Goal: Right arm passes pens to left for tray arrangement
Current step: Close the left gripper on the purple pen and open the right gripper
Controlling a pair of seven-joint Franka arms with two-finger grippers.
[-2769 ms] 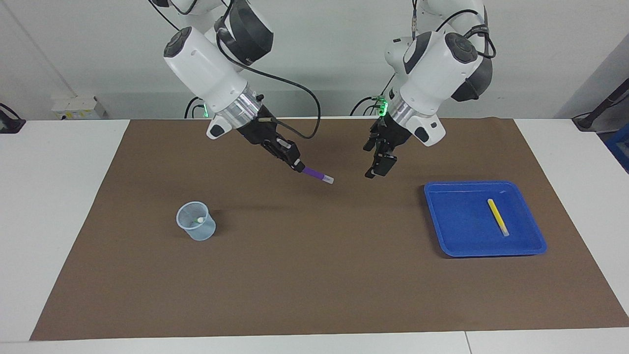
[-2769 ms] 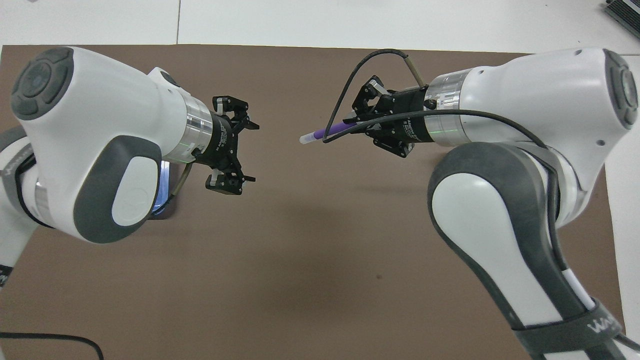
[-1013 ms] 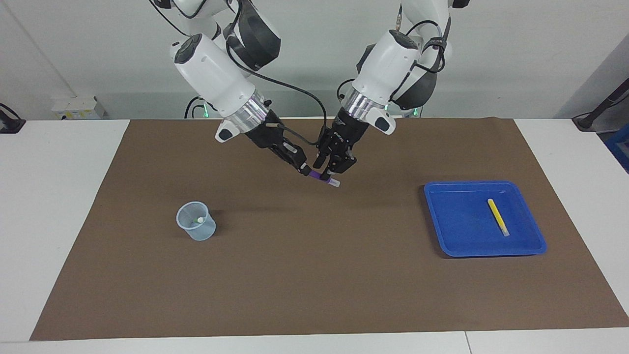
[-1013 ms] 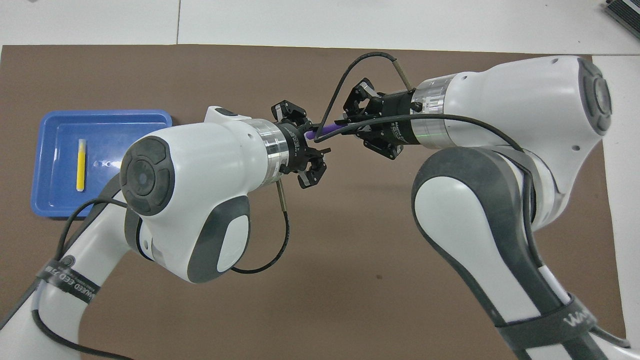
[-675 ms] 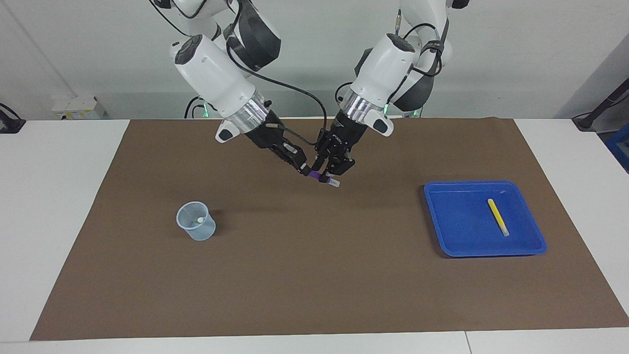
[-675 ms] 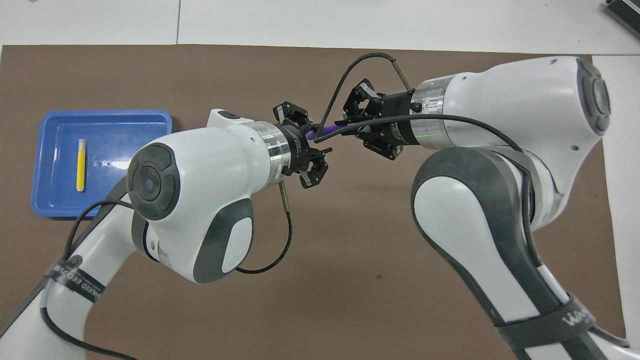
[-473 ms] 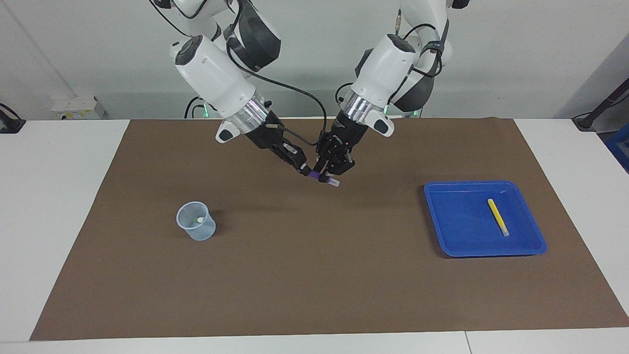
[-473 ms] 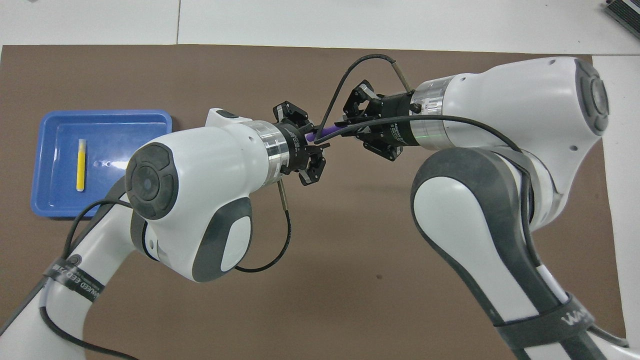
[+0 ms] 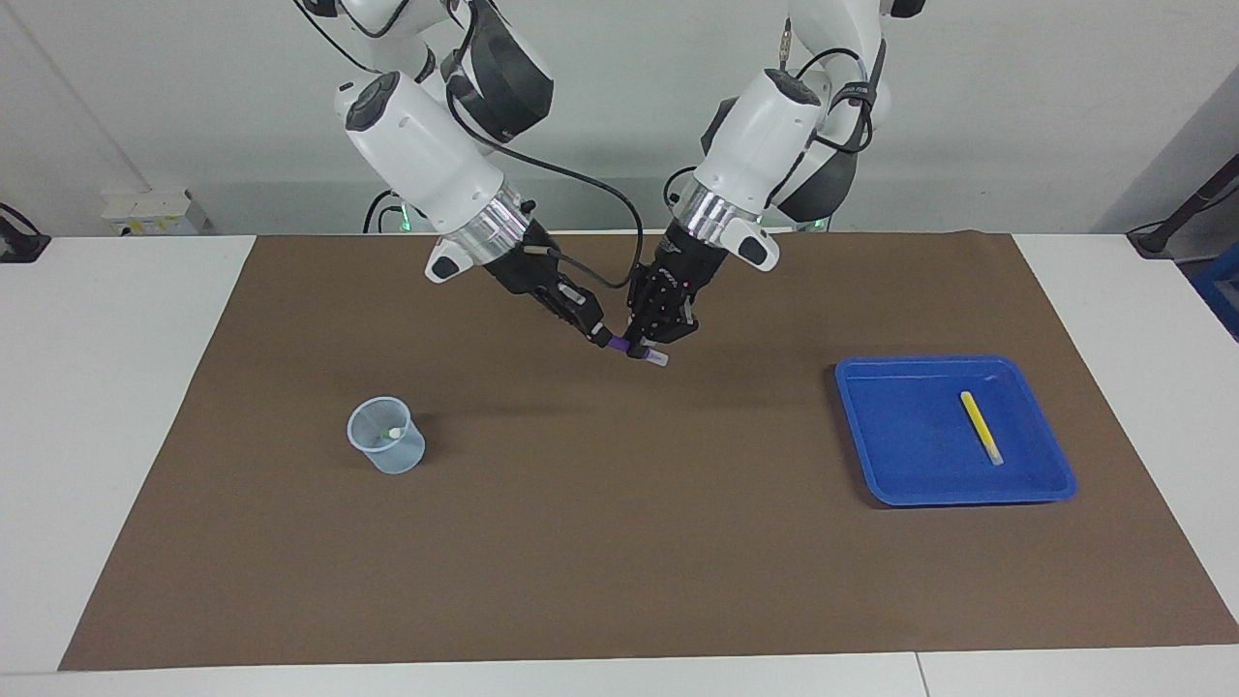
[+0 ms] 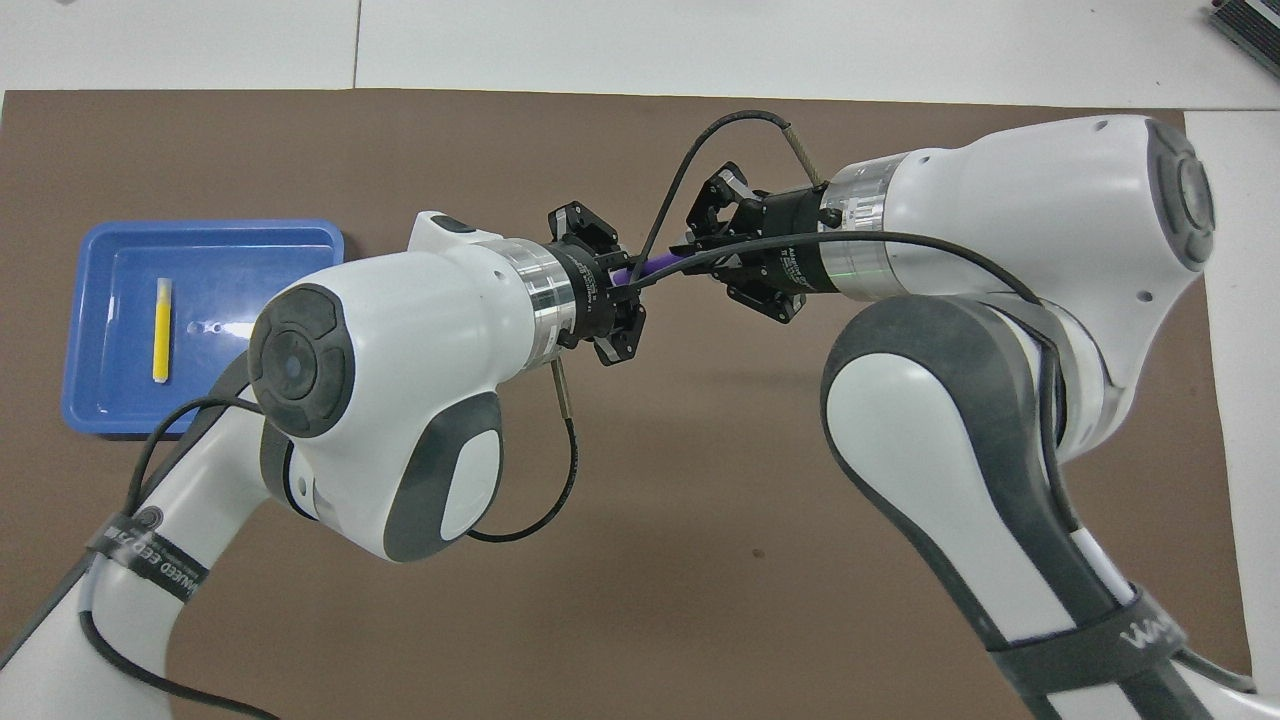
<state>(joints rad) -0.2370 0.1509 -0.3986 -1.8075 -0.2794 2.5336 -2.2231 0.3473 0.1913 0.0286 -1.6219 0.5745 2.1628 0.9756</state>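
Over the middle of the brown mat, the two arms meet on the purple pen. The right gripper is clamped on its purple end. The left gripper has its fingers together on the same pen just beside it, nearer the pale tip, which pokes out past them. The pen is up in the air between them. Its long axis runs along the table's length, from the right arm's end toward the left arm's end, with the pale tip dipped a little lower and pointing toward the tray's end. I'd say the next thing wanted is for the right gripper to let go and back off along that line, not across it, so the pen isn't twisted in the left one's hold. Toward the left arm's end sits the blue tray with the yellow pen lying in it. The left arm is plainly the nearer one to it. A small clear cup stands toward the right arm's end.
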